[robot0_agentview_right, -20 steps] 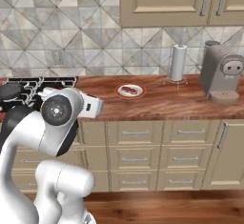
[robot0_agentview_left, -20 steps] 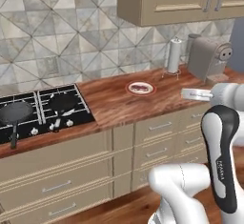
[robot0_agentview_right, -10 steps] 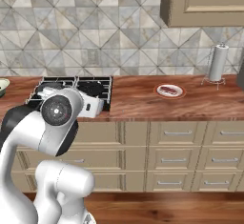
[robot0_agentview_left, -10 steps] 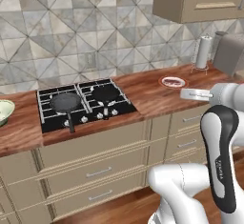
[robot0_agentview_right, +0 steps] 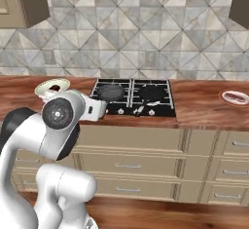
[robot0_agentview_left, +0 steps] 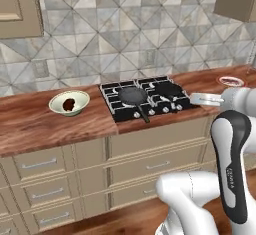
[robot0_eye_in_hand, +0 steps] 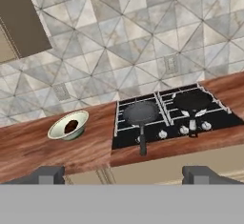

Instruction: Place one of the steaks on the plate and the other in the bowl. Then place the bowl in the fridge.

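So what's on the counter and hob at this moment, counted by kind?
Bowls: 1, the bowl
Steaks: 2, steak in the bowl, steak on the plate
Plates: 1, the plate
Pans: 2, frying pan, second pan
Total: 6

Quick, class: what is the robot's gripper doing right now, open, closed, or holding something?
Gripper: open and holding nothing, its two dark fingertips set wide apart, well back from the wooden counter.

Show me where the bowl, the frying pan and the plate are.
bowl (robot0_agentview_left: 58, 101): left base view, near rim.
frying pan (robot0_agentview_left: 132, 95): left base view, middle of its black base.
plate (robot0_agentview_right: 226, 96): right base view, left rim.
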### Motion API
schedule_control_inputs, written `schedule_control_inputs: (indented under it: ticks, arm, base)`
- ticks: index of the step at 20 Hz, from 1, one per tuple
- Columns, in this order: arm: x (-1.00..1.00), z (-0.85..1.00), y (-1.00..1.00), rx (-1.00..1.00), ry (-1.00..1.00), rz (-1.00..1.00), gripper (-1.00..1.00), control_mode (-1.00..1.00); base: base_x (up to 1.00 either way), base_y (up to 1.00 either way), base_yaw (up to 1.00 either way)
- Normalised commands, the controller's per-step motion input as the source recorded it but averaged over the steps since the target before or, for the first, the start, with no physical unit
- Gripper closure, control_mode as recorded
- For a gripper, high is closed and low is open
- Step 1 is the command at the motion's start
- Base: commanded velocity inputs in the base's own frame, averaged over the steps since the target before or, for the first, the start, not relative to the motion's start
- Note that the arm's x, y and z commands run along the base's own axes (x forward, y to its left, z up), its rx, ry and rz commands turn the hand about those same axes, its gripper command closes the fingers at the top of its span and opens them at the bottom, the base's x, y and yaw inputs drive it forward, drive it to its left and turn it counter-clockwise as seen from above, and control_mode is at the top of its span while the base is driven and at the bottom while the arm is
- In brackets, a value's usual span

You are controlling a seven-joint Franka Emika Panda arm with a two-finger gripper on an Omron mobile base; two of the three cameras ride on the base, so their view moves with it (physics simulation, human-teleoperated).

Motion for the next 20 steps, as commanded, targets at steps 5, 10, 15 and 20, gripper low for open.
schedule_control_inputs:
  ticks: [5, 10, 15, 20]
  arm:
    - [0.0, 0.0, 0.0, 0.0, 0.0, 0.0, -1.0, 1.0]
    - [0.0, 0.0, 0.0, 0.0, 0.0, 0.0, -1.0, 1.0]
    - [0.0, 0.0, 0.0, 0.0, 0.0, 0.0, -1.0, 1.0]
    - [0.0, 0.0, 0.0, 0.0, 0.0, 0.0, -1.0, 1.0]
  base:
    - [0.25, 1.0, 0.37]
    - [0.71, 0.63, 0.43]
    - [0.44, -0.65, -0.02]
    - [0.33, -0.08, -0.16]
